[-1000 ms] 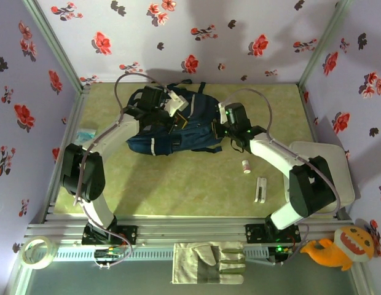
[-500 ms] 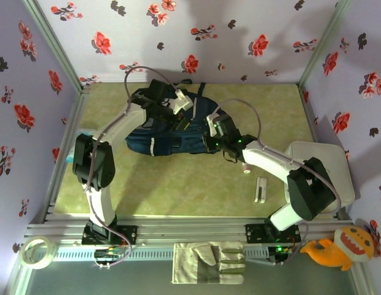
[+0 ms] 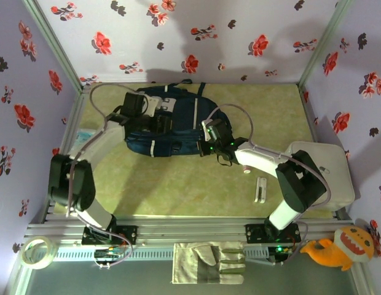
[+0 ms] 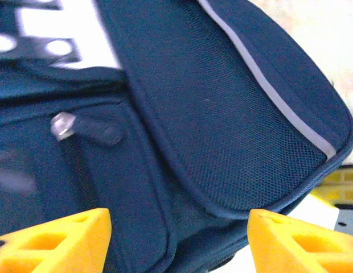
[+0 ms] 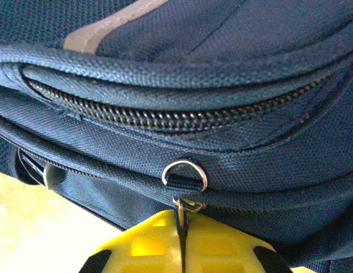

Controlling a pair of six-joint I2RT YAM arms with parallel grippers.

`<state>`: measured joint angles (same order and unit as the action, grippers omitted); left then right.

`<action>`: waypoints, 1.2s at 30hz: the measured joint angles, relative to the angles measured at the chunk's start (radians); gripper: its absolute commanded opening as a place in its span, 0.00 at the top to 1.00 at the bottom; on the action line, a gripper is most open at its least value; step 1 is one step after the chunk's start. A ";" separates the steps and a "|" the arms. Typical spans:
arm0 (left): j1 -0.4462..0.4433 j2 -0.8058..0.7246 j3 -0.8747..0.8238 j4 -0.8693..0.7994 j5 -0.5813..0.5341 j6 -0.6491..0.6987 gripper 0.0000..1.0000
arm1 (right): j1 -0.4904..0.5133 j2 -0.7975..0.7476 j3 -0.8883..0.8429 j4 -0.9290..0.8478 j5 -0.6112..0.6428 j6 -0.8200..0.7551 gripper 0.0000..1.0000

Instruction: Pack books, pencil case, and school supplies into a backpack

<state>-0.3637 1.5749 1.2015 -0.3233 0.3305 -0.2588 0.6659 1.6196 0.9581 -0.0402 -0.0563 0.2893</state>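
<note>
The dark navy backpack [image 3: 178, 126] lies at the back middle of the table, its white stripe [image 4: 273, 94] running across the left wrist view. My left gripper [image 3: 155, 118] hovers open over its top fabric [image 4: 233, 131], yellow fingers [image 4: 57, 239] wide apart, close to a zipper pull [image 4: 85, 129]. My right gripper [image 3: 209, 140] is at the pack's front right edge, shut on a zipper pull [image 5: 185, 206] below a metal ring [image 5: 185, 173]. The tiny white tube [image 3: 246, 167] and slim white bar [image 3: 260, 189] lie on the mat to the right. The books and the pencil case are hidden.
A pale blue packet [image 3: 85, 134] lies by the left wall. A white box [image 3: 329, 169] stands at the right edge. On the front ledge are a work glove [image 3: 209, 263], a tape roll [image 3: 37, 252] and an orange plush toy [image 3: 332, 246].
My right gripper has slid left along the backpack's front edge, holding the zipper pull. My left arm has swung left and lowered over the pack's top.
</note>
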 measured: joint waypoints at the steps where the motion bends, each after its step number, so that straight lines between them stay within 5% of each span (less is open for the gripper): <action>1: -0.001 -0.029 -0.033 0.021 -0.018 -0.088 0.35 | 0.002 0.000 0.000 0.003 0.005 0.002 1.00; 8: -0.044 -0.097 -0.261 0.193 -0.096 -0.646 0.41 | 0.002 0.000 0.000 0.017 0.029 0.011 1.00; 14: -0.085 -0.095 -0.322 0.293 -0.148 -0.911 0.44 | 0.002 0.000 0.000 0.018 0.037 0.011 1.00; 26: -0.152 -0.138 -0.367 0.322 -0.234 -1.109 0.44 | 0.002 0.000 0.000 0.022 0.049 0.033 1.00; 36: -0.173 -0.084 -0.397 0.409 -0.278 -1.172 0.56 | 0.003 0.000 0.000 0.022 0.055 0.037 1.00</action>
<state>-0.5365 1.4910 0.8043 0.0860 0.0525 -1.4303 0.6685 1.6196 0.9581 -0.0185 -0.0017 0.3260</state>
